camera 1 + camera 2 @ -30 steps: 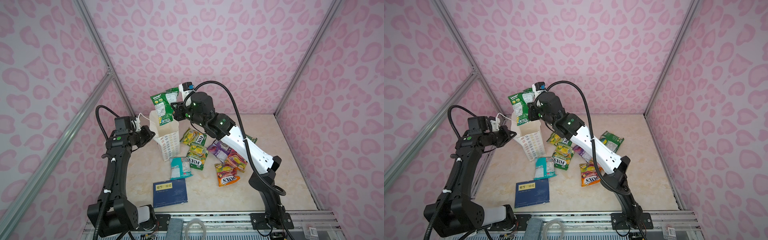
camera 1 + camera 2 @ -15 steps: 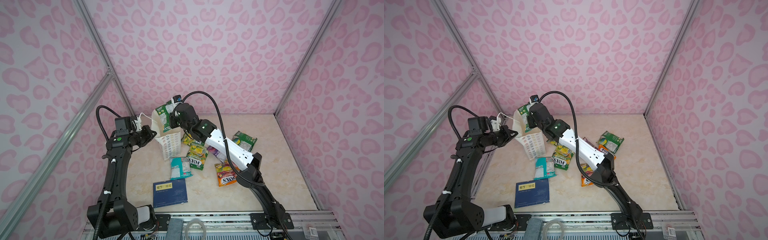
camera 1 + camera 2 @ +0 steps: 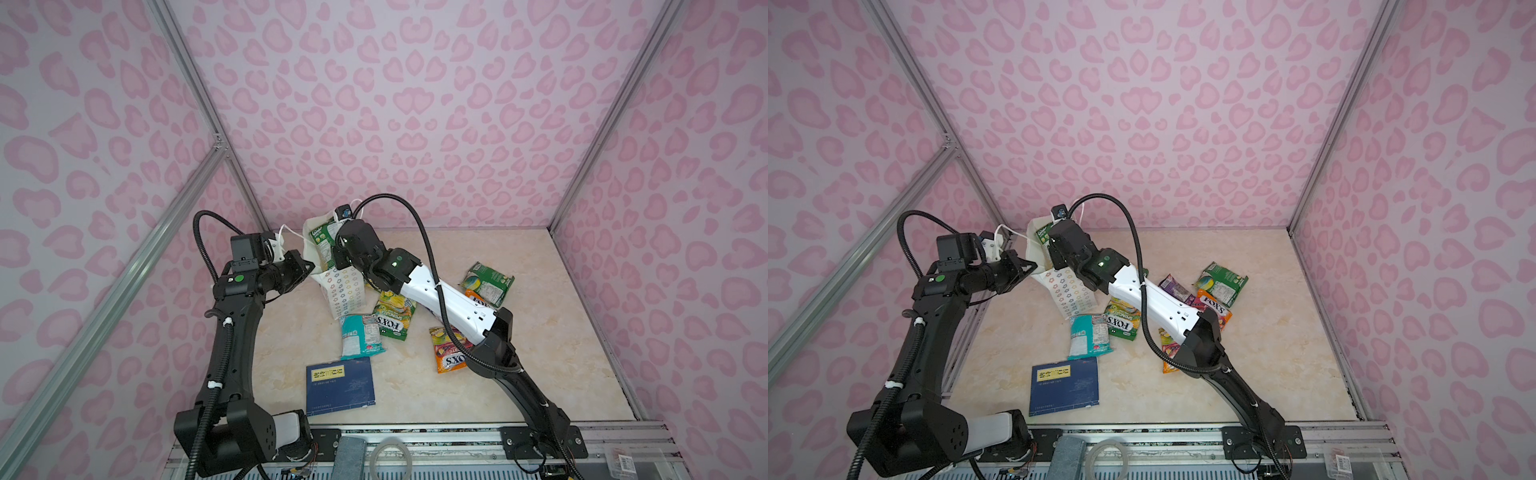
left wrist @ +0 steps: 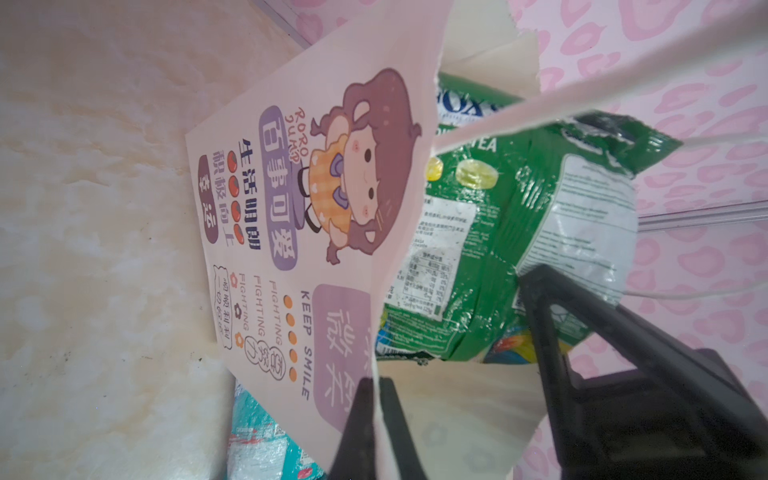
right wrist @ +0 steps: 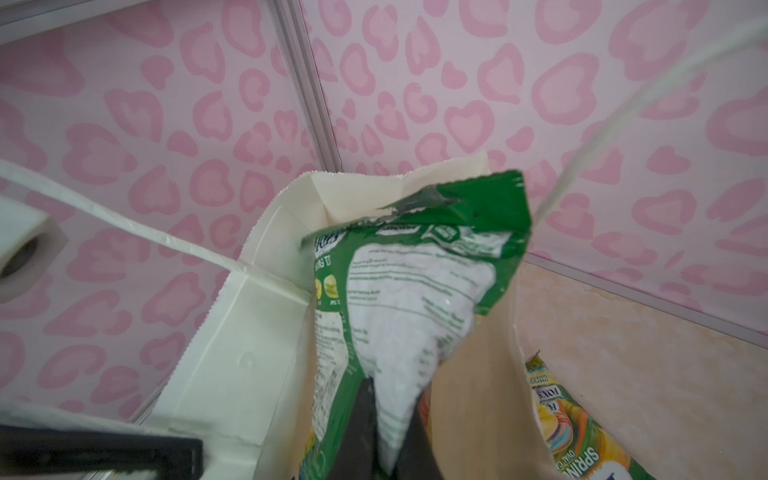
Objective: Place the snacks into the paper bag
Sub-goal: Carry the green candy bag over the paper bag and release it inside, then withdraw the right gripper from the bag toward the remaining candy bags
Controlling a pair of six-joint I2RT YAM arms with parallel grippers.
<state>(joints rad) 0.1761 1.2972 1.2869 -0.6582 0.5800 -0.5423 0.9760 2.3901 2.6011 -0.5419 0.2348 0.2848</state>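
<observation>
Closest to the front rail, the dark-blue book (image 3: 340, 384) lies flat on the table (image 3: 561, 374). Just past it sits a teal packet (image 3: 360, 338), touching a green-yellow FOX'S packet (image 3: 392, 318) at its side. Over to the right, an orange packet (image 3: 446, 357) is half tucked under the right arm.

Further back on that side, three more lie bunched together: a second orange packet (image 3: 1214, 309), a purple packet (image 3: 1177, 286) and a loose green packet (image 3: 1223, 282).

Now the action, far left of the tabletop: the paper bag (image 3: 345, 291) stands there, mouth open, flowered side facing us. The left gripper (image 4: 376, 390) is clenched on the bag's rim, one finger inside and one outside, right by the cartoon front panel.

And the right gripper (image 5: 390, 415) is down in the mouth of the bag, fingers pressed either side of the held green packet (image 5: 415, 299), which stands upright with its top edge poking above the rim. Right of the bag, a rear green packet (image 4: 465, 124) is on the table.
</observation>
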